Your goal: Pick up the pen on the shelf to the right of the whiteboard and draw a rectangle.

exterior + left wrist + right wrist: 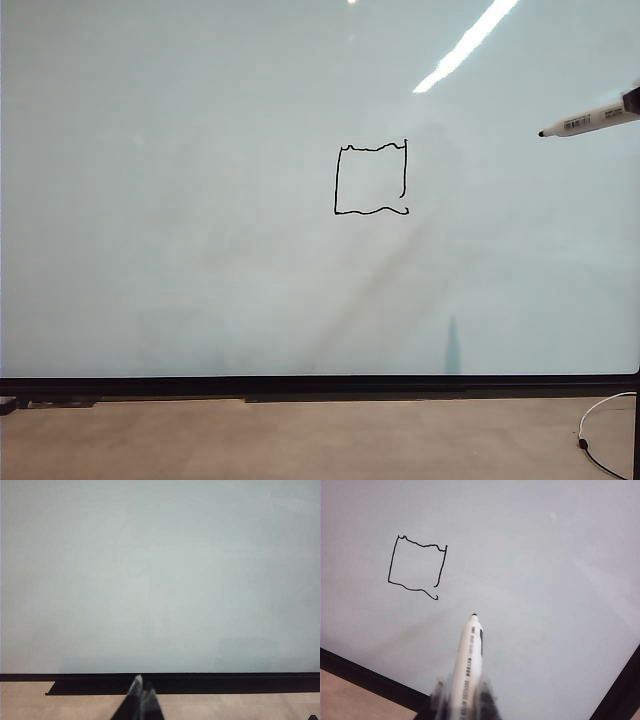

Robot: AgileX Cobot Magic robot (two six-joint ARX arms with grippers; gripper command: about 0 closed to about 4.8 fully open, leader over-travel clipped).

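Gripping the white pen [469, 660], right end effector [461, 700] apparently clamps its printed barrel.

One whiteboard [200, 200], one drawn rectangle [371, 178], one pen [590, 121], one white cable [600, 420] and two claws, left claw [142, 692] and right claw [462, 700], are counted.

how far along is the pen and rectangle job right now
Mostly done: a black rectangle is drawn mid whiteboard, though its lower right corner shows a small gap in both the exterior and right wrist views. In hand: the right gripper is shut on the pen, whose tip is off the board, to the right of the drawing. The left gripper sits shut, low by the bottom edge. Possibly left: closing that gap.
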